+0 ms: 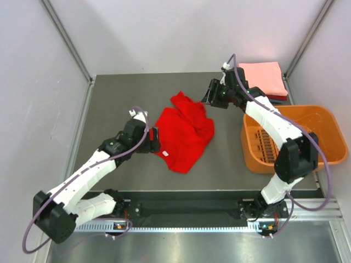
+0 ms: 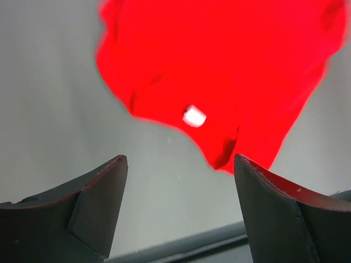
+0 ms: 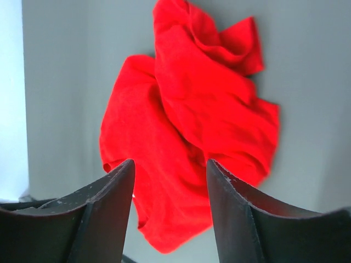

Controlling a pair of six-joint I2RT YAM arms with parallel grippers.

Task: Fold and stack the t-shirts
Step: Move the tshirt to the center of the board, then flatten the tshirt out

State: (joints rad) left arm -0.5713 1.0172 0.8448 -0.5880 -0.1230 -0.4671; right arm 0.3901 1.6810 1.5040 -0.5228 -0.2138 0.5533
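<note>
Evidently the folding of the bright red t-shirt [image 1: 184,131] has not yet begun: it lies crumpled and bunched on the counter [image 1: 109,104], sleeves and hem not laid out. Both pairs of jaws face it from opposite sides.

The left jaws stand wide apart with nothing in them. The shirt's edge, with a small white label [image 2: 194,116] showing, lies just ahead of their tips, and bare counter shows between.

The right jaws are also parted and empty. The rumpled cloth [image 3: 192,126] spreads out ahead of and below them, seen through their gap.

Behind the right jaws, at the far corner, sits the stack of folded shirts [image 1: 263,76], salmon-pink on top with a dark red edge under it. An orange basket [image 1: 329,118] stands off to their outer side.

The step in hand looks like flattening. Next, each pair of jaws probably needs to come down onto a separate edge or corner, pinch a single layer, and draw apart to spread the shirt before any fold. Grabbing a bunched ridge would likely drag the whole heap.
</note>
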